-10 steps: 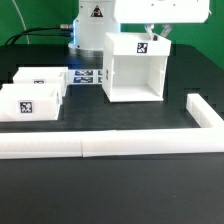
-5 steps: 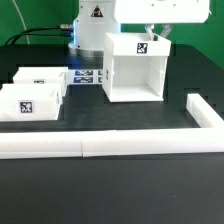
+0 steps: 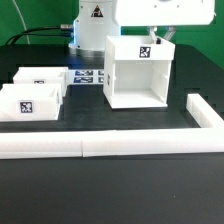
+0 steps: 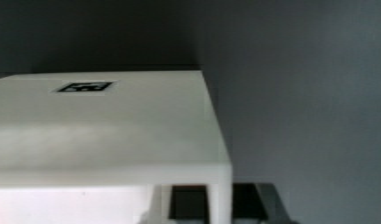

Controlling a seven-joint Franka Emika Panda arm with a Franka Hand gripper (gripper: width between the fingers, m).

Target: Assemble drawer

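1. Where my end effector (image 3: 158,37) meets the box casing (image 3: 138,72), its fingers (image 4: 190,206) sit narrowly parted on either side of a thin casing wall. They pinch it at the casing's one-o'clock corner in the exterior view.
2. The box casing stands on the black counter (image 3: 120,190), its open face toward six o'clock.
3. At its nine o'clock lie the rear tray (image 3: 40,78) and the front tray (image 3: 27,101), with the marker board (image 3: 88,76) between the rear tray and the casing.

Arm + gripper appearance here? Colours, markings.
Arm white, smooth rounded shells. Base column white with a black-and-white tag and a blue light lower down. Gripper body white; fingers look dark in the wrist view. No sleeve visible.
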